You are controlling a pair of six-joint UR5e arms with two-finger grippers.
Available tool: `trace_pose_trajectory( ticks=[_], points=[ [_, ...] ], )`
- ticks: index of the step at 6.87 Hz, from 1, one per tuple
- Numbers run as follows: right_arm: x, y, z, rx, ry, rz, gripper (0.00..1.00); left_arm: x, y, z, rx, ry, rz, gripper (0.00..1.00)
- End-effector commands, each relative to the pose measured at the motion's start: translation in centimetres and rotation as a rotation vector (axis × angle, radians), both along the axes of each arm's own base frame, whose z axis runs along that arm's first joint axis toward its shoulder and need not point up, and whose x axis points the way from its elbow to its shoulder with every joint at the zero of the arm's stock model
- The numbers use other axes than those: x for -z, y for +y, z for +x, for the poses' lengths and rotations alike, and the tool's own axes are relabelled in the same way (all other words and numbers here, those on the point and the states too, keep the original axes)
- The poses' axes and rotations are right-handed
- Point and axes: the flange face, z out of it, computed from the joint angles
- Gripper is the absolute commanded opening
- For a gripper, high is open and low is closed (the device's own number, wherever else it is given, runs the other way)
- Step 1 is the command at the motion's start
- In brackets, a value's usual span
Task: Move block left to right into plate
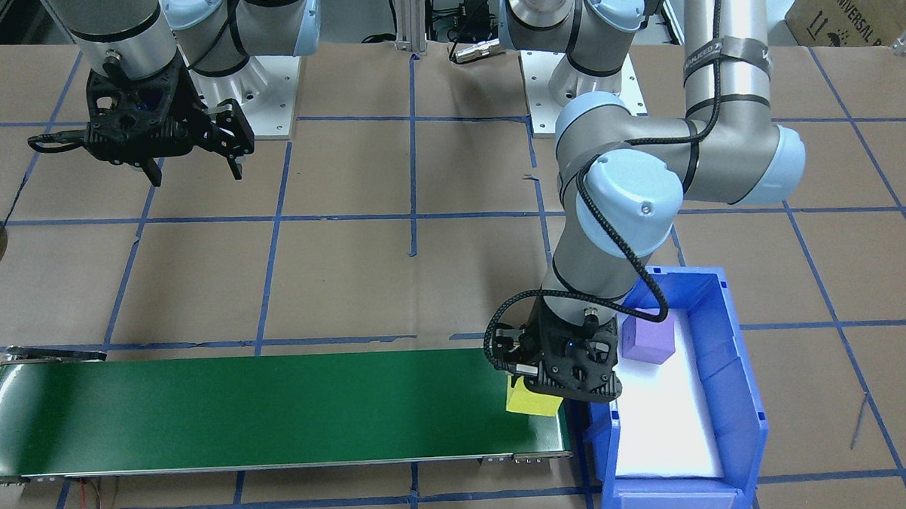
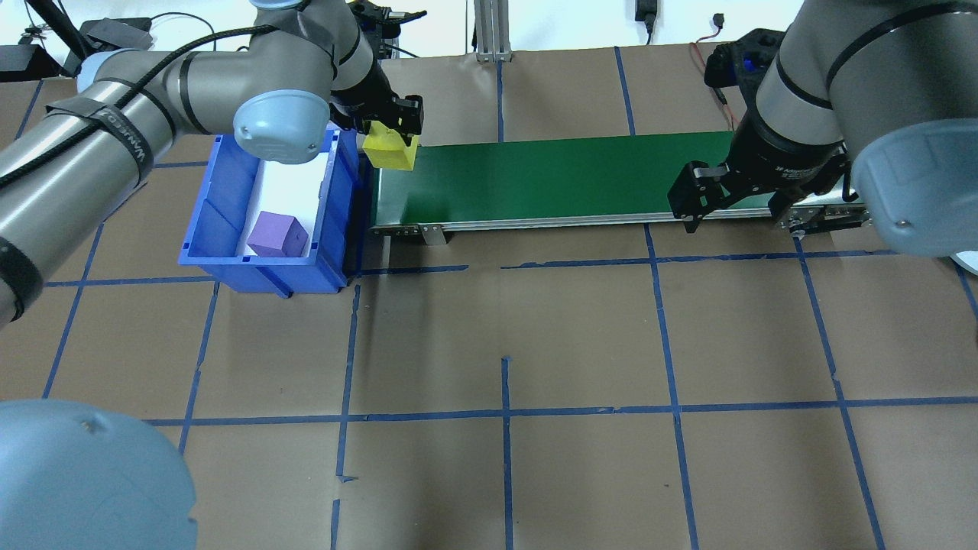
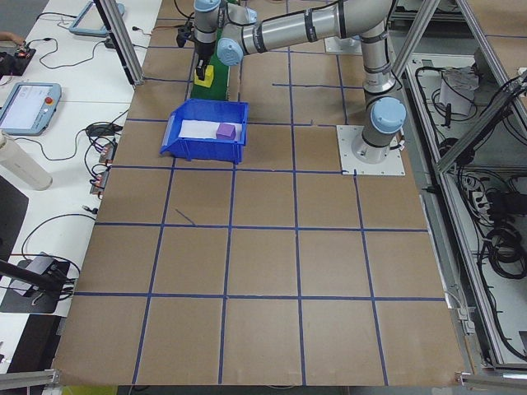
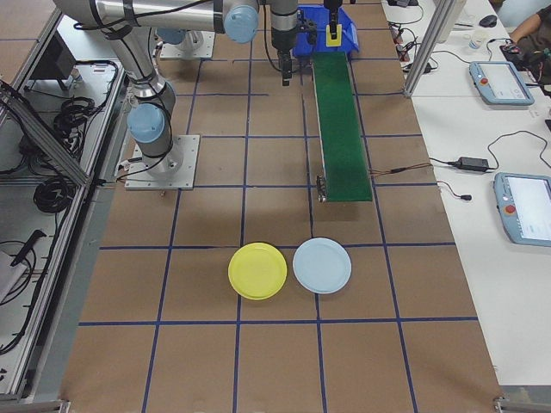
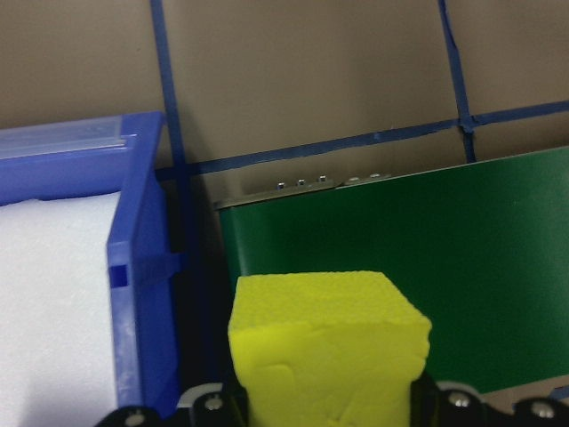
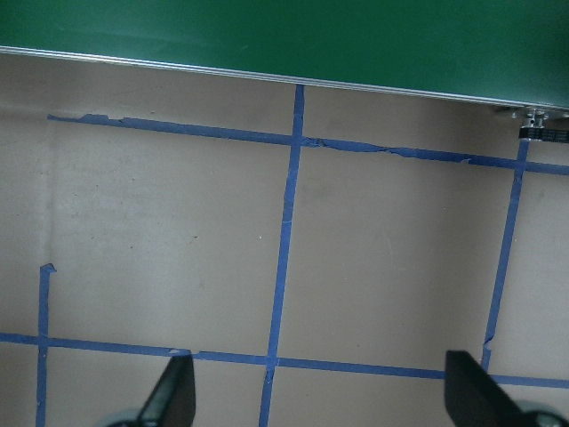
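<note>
Two arms at one taped table (image 2: 535,344). Left gripper (image 2: 391,136): closed on a yellow block (image 2: 390,150), held at the belt's (image 2: 550,179) end beside the blue bin (image 2: 229,252); whether the block touches the belt is unclear. Bin holds a purple cube (image 2: 276,234) on white foam. Right gripper (image 2: 737,200): fingers (image 6: 173,391) spread wide, nothing between them, hanging over bare table near the belt's other end. Yellow plate (image 4: 257,270): on the table beyond that end, just beside a pale blue plate (image 4: 322,265), well apart from the block.
</note>
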Motion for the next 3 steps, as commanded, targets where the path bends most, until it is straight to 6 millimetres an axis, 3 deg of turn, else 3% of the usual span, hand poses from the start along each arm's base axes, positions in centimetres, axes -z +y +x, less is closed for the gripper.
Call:
trace_pose_trajectory(
  ticks=[1,3],
  points=[
    [0.1,0.0,0.0,0.000,0.000,0.001,1.00,3.5,-0.3,-0.6,-0.008,-0.006,0.057,0.47],
    [0.0,0.0,0.0,0.000,0.000,-0.001,1.00,5.6,0.4,-0.5,-0.015,-0.008,0.093,0.47]
  ],
)
